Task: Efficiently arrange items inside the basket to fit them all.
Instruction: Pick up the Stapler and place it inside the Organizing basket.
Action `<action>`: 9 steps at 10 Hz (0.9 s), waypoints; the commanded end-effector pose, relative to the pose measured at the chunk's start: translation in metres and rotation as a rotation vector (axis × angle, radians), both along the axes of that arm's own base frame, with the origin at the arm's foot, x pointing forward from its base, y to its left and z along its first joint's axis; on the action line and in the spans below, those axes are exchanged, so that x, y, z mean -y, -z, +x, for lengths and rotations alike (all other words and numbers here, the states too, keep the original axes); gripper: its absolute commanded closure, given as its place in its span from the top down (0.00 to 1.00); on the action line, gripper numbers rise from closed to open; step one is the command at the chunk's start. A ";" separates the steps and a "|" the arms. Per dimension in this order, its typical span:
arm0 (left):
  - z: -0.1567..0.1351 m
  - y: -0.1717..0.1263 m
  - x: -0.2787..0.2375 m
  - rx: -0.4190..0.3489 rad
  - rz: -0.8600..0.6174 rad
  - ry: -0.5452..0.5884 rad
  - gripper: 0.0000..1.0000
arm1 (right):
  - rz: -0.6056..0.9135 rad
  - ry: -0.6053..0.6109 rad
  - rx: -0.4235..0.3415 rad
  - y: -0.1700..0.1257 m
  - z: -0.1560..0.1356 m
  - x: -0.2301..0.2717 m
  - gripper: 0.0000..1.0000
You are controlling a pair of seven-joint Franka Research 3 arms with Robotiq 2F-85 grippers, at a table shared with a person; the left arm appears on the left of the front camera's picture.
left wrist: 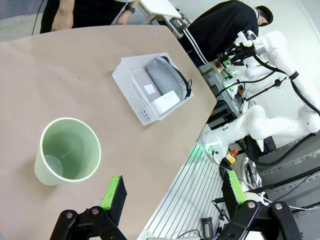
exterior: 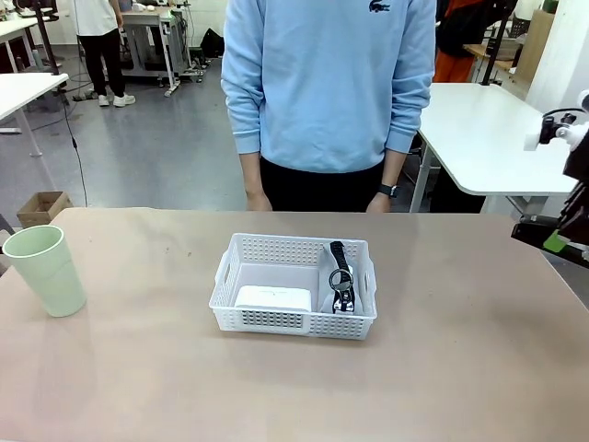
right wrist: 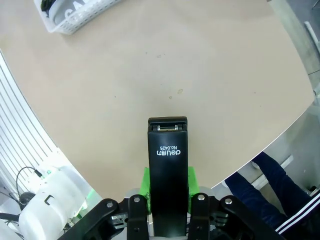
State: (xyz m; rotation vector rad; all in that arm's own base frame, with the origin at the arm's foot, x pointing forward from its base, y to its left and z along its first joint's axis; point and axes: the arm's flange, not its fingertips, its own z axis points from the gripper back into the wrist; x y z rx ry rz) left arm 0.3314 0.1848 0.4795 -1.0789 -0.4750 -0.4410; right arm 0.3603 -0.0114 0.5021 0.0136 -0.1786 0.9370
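The white basket (exterior: pixel 293 318) sits mid-table. Inside it a white block (exterior: pixel 272 297) lies at the near left, and the grey zip case (exterior: pixel 341 276) stands on edge along the right wall. The left wrist view shows the same basket (left wrist: pixel 131 85), case (left wrist: pixel 162 77) and block (left wrist: pixel 167 101). The pale green cup (exterior: pixel 46 270) stands upright at the table's left. My left gripper (left wrist: pixel 174 191) hovers open near the cup (left wrist: pixel 67 157), with nothing between its fingers. My right gripper (right wrist: pixel 168 184) is shut on the black stapler (right wrist: pixel 168 150), above the table's right edge (exterior: pixel 555 241).
A person in a light blue sweatshirt stands at the far edge, with hands (exterior: pixel 259 200) hanging just behind the table. Bare tabletop (exterior: pixel 460 304) lies between the basket and my right gripper. A basket corner (right wrist: pixel 75 17) is visible in the right wrist view.
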 end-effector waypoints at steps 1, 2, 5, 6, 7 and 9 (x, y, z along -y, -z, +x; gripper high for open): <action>-0.002 0.001 0.002 -0.006 0.011 0.001 1.00 | 0.001 0.003 0.005 -0.002 -0.001 0.001 0.32; -0.002 0.001 0.002 -0.006 0.011 0.001 1.00 | -0.029 -0.020 0.086 -0.005 0.000 -0.016 0.32; -0.002 0.001 0.002 -0.006 0.011 0.001 1.00 | -0.273 -0.212 0.155 -0.060 0.053 -0.134 0.32; -0.002 0.001 0.002 -0.006 0.011 0.001 1.00 | -0.305 -0.325 0.200 -0.075 0.069 -0.177 0.32; -0.002 0.001 0.002 -0.006 0.011 0.001 1.00 | -0.290 -0.435 0.254 -0.085 0.081 -0.225 0.32; -0.002 0.001 0.002 -0.006 0.011 0.001 1.00 | -0.217 -0.641 0.291 -0.075 0.088 -0.303 0.32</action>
